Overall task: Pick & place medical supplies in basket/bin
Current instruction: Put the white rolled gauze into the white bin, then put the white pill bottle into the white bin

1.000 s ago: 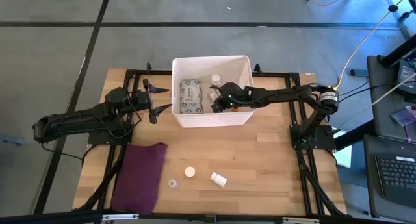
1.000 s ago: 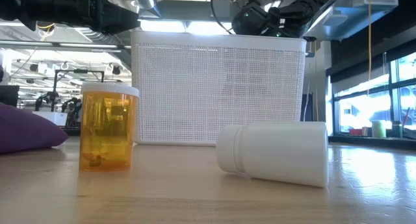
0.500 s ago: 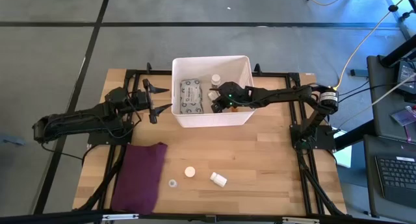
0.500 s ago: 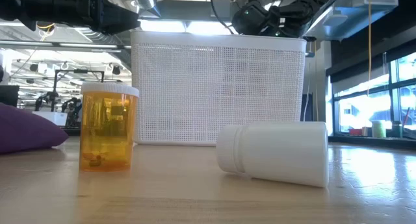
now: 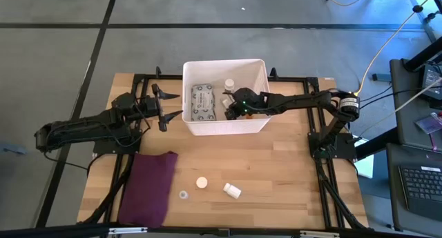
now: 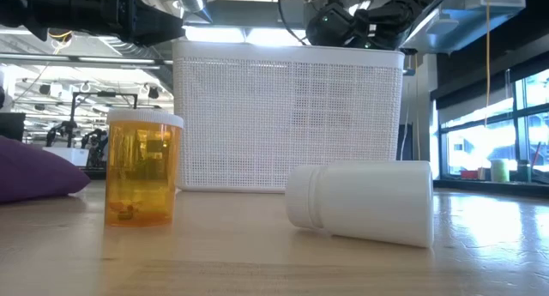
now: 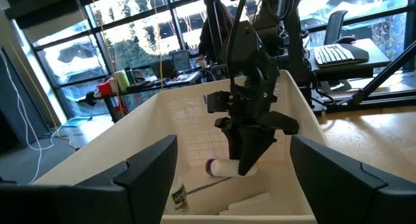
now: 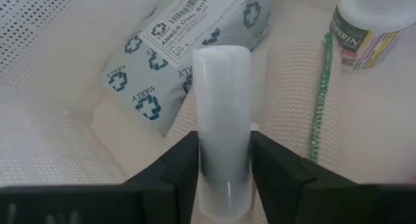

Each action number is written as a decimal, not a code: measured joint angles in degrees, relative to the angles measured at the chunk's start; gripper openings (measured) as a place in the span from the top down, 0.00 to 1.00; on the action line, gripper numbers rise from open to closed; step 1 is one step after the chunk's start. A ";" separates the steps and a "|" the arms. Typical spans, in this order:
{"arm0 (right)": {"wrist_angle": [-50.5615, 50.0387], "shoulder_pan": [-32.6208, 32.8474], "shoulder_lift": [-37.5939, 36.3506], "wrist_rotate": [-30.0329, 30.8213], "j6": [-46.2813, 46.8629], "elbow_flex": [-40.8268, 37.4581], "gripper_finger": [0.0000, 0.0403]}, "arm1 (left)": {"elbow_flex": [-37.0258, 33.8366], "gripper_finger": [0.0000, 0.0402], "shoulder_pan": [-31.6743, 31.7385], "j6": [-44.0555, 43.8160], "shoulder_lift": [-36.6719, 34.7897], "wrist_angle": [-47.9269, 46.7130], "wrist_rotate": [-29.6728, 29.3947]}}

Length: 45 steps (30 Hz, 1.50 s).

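Right wrist view: right gripper (image 8: pixel 224 160) is down inside the bin (image 5: pixel 224 124), jaws clamped on a white tube (image 8: pixel 224 130). Left gripper (image 5: pixel 168 108) waits beside the bin, jaws spread, empty.

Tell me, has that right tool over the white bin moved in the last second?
Barely. The right tool holds a white tube inside the bin; against the bin's rim it wobbled slightly right, then back. Left tool waits outside.
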 joint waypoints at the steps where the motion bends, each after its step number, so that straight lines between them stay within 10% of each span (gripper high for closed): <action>1: -0.02 0.00 0.00 0.00 0.00 0.00 0.65 | 0.00 0.28 -0.02 0.00 0.00 0.00 0.00; 15: 0.80 -0.08 -0.37 -3.77 0.71 1.06 0.53 | 0.00 0.28 -0.01 0.00 0.00 0.00 0.00; 25: -0.74 1.38 -6.12 -10.60 -19.93 16.23 0.53 | -0.02 0.28 -0.02 0.00 0.00 -0.02 -0.03; 45: -18.93 29.48 -6.44 -8.24 -26.71 26.00 0.53 | -0.02 0.28 -0.02 0.00 0.00 -0.02 -0.02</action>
